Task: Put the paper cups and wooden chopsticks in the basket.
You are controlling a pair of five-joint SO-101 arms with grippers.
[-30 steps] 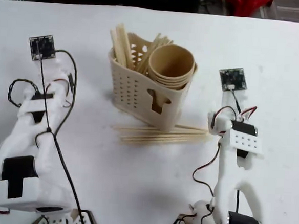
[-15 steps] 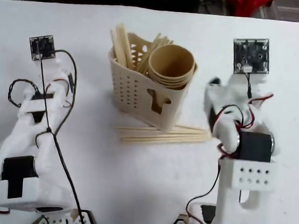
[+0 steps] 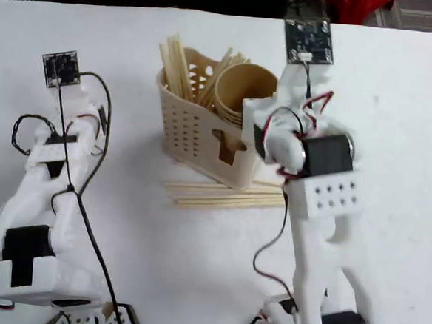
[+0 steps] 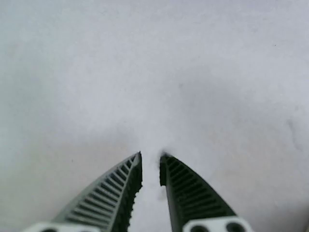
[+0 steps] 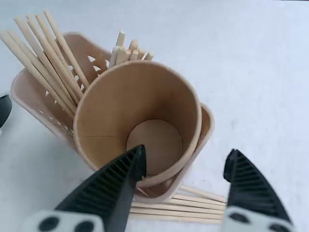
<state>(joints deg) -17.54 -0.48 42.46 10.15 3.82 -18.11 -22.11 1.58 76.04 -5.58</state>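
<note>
A cream perforated basket stands mid-table with a stack of brown paper cups and several wooden chopsticks upright in it. Several more chopsticks lie flat on the table against its near side. In the right wrist view my right gripper hangs open above the cup stack, one finger over the cup's rim and the other outside the basket; the loose chopsticks show below. My left gripper is shut with nothing in it, over bare table.
The left arm rests at the table's left side, well away from the basket. The right arm stretches over the basket's right edge. White tabletop lies open on the far right and behind the basket.
The right arm has swung up and leftward, from beside the loose chopsticks to above the basket's cups. The left arm has stayed still.
</note>
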